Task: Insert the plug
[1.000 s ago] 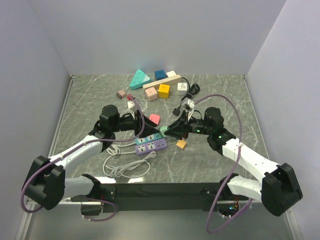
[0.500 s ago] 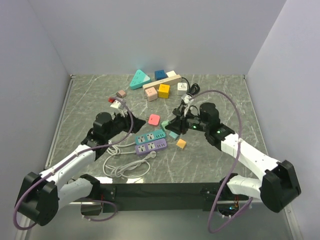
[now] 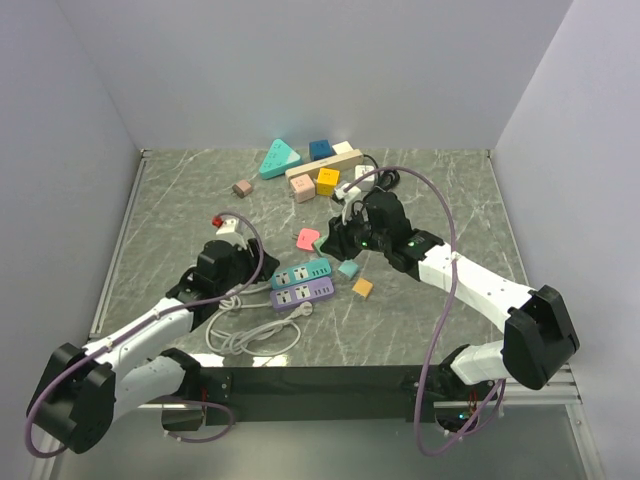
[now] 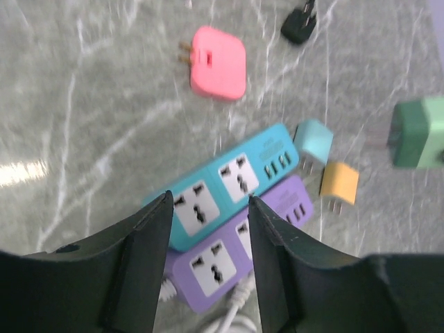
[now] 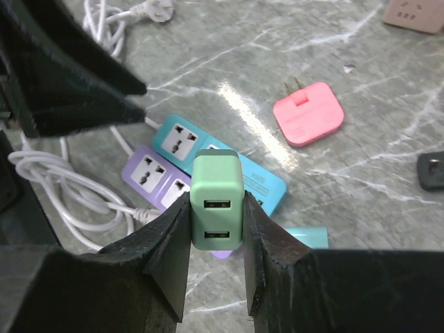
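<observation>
My right gripper is shut on a light green USB charger plug, with its two USB ports facing the camera. It holds the plug above the far end of a teal power strip and a purple power strip, which lie side by side. In the top view this gripper hangs just beyond the strips. My left gripper is open and empty, just left of the strips and above their near sockets. The teal strip, the purple strip and the green plug show in the left wrist view.
A pink plug, a small teal adapter and an orange adapter lie around the strips. A white cable coils near the front. Several coloured adapters and a black cable sit at the back.
My left gripper has pulled back left, off the strips. My right gripper has carried the green plug left and farther back, to beyond the strips' far end.
</observation>
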`<state>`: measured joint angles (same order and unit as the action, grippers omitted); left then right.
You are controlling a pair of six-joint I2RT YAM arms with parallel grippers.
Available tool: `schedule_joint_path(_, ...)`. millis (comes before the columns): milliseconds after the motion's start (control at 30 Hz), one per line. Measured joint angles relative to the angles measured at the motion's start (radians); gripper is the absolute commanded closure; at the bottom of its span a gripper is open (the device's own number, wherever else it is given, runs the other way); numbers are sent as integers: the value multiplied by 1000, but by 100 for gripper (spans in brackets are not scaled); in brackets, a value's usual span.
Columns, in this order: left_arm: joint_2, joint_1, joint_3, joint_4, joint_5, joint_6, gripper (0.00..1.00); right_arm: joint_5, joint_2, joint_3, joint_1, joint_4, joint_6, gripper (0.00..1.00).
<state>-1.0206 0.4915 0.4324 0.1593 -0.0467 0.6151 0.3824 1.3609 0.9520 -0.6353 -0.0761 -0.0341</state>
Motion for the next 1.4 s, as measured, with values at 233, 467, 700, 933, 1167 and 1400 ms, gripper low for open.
schedule_joint_path(233,4,35,-51,-48,11,54,46,-32,0,0,0,-5,2,100)
schedule_joint_path(467,6,35,-109,-89,26,132,47,-26,0,-10,0,15,2,100)
schedule_joint_path(700,19,35,-200,-43,47,236,42,-19,0,-19,0,28,2,100)
schedule_joint_path(933,29,35,-216,-29,117,274,38,5,0,-29,0,44,2,100)
schedule_joint_path(1167,-86,15,-173,54,150,267,37,25,21,-27,0,61,5,100)
schedule_joint_path(1400,-248,-67,-110,175,143,234,37,-2,85,-15,0,38,18,100)
